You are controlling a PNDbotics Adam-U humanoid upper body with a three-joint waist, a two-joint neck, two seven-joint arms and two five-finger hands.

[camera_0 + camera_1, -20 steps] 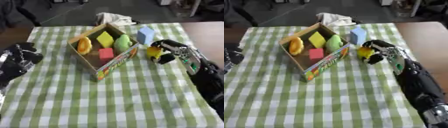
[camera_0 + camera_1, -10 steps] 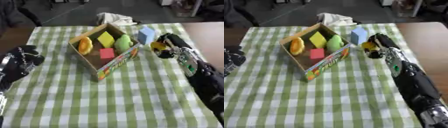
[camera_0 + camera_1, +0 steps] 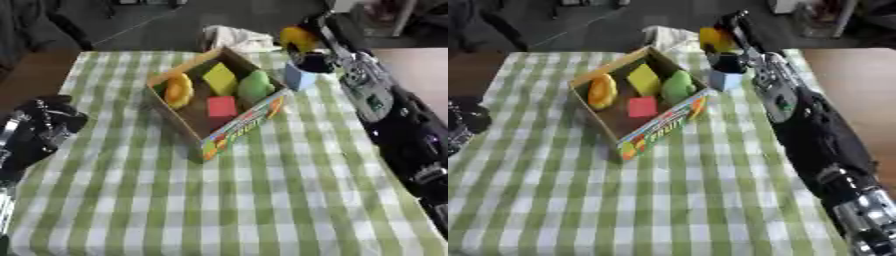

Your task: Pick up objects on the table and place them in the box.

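Yellow is what your right hand [image 3: 311, 50] carries: a small yellow toy [image 3: 297, 38] held up above the far edge of the table, past the far corner of the box [image 3: 229, 134]. Your fingers are curled round it, though the dark hand blurs into the arm and I cannot make out exactly how they sit. Just below the hand a light blue block [image 3: 299, 78] stands on the green checked cloth [image 3: 262, 200], close beside the box's far right side.

Your box sits askew on the cloth with its printed side facing you. Inside lie an orange ring-shaped piece [image 3: 178, 90] at the left, a yellow block [image 3: 220, 78] toward the back, a green rounded piece [image 3: 255, 85] at the right and a red block [image 3: 221, 106] in the near part.

Behind the box a crumpled white cloth [image 3: 234, 37] lies at the table's far edge.

Your left hand [image 3: 42, 131] is held up above the left edge of the table, well apart from the box, fingers loosely bent and holding nothing.
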